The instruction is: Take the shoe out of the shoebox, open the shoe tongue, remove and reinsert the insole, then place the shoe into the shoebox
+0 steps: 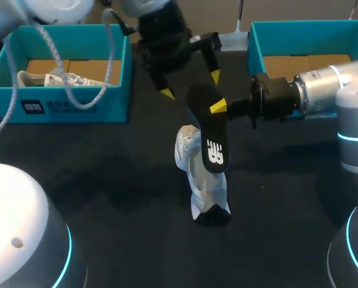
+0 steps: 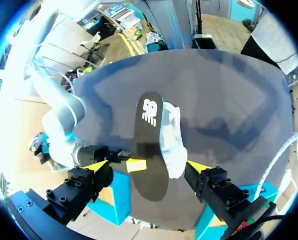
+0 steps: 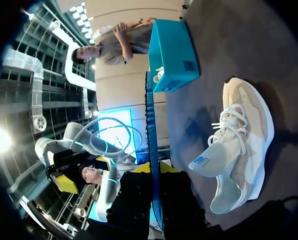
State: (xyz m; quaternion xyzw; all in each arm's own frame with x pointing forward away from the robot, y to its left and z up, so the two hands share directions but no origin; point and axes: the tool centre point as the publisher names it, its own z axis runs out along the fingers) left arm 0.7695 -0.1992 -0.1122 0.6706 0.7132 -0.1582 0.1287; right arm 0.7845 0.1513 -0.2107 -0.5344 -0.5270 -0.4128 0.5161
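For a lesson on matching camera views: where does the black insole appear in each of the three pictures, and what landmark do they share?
Head view: the black insole sits mid-picture, pinched by the right gripper, in front of the white shoe.
Left wrist view: ahead of the open left gripper, its flat face showing.
Right wrist view: edge-on, a thin strip running out from between that gripper's fingers.
Shared landmark: the white shoe beside it.

You have a white logo (image 1: pixel 215 153) of joined letters on the black insole (image 1: pixel 206 123), toward its six o'clock end, near the table's middle. A blue logo (image 3: pixel 202 161) marks the shoe tongue (image 3: pixel 211 152). At ten o'clock, the teal shoebox (image 1: pixel 83 111) bears a dark label (image 1: pixel 33 108) on its front wall, its print too small to read.
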